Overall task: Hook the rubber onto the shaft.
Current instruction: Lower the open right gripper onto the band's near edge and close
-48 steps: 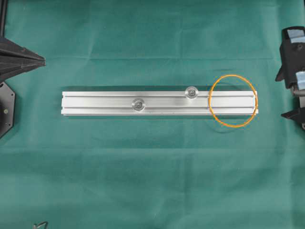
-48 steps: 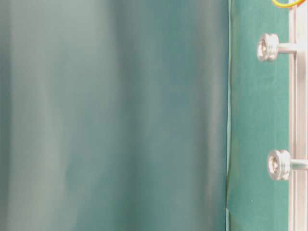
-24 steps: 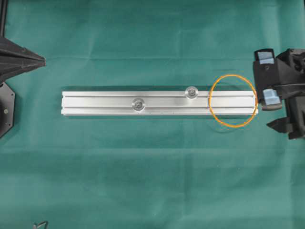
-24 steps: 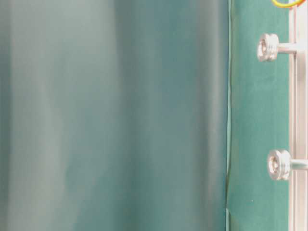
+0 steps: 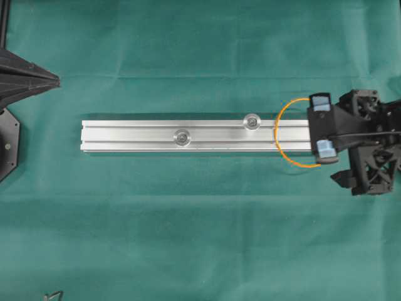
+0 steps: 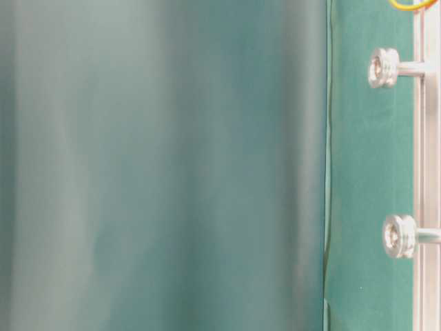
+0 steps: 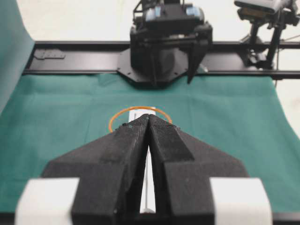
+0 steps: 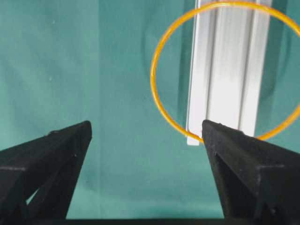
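Note:
The thin orange rubber band (image 5: 276,133) lies flat around the right end of the silver rail (image 5: 138,135). Two shafts stand on the rail, one near the band (image 5: 252,121) and one at mid-rail (image 5: 182,137). My right gripper (image 5: 322,126) is open and hovers over the band's right half, hiding it. In the right wrist view the band (image 8: 153,79) lies ahead of the open gripper (image 8: 146,124), with the right fingertip (image 8: 211,129) at its near edge. My left gripper (image 5: 55,79) is shut and empty at the far left; it also shows in the left wrist view (image 7: 149,117).
Green cloth (image 5: 200,238) covers the table. The table-level view shows both shafts (image 6: 383,67) (image 6: 400,236) side-on, the rail (image 6: 431,172) and a bit of the band (image 6: 412,5). The left arm's black base (image 5: 7,141) sits at the left edge.
My right gripper has moved left from the right edge to over the rail's end and the band. The band, rail and left gripper have not moved.

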Controlling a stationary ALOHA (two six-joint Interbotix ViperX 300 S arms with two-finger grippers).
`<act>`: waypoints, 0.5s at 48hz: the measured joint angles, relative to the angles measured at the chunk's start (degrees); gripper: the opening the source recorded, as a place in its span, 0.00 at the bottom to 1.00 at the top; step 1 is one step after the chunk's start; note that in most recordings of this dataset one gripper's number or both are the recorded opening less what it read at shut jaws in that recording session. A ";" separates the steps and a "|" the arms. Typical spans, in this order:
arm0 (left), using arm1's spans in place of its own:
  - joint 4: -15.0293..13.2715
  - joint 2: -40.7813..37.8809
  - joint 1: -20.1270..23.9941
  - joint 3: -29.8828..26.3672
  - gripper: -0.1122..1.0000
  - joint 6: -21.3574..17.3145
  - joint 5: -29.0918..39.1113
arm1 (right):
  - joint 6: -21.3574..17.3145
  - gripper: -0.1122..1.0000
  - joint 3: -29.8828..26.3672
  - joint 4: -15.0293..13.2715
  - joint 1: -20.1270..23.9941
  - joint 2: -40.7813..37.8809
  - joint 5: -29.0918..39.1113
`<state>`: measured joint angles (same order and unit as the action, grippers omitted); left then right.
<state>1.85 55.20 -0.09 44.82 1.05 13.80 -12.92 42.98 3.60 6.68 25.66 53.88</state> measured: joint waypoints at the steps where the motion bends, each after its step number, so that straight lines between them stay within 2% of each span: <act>1: 0.00 -0.09 0.00 0.00 0.10 0.00 0.00 | 0.00 0.98 0.44 0.00 0.09 -0.26 -0.88; 24: 0.00 -0.09 0.00 0.00 0.10 0.00 0.53 | -0.35 0.98 4.57 0.00 3.87 -8.17 -13.89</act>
<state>1.85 55.11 -0.09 44.82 1.05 14.33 -13.27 47.55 3.60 10.55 17.49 39.99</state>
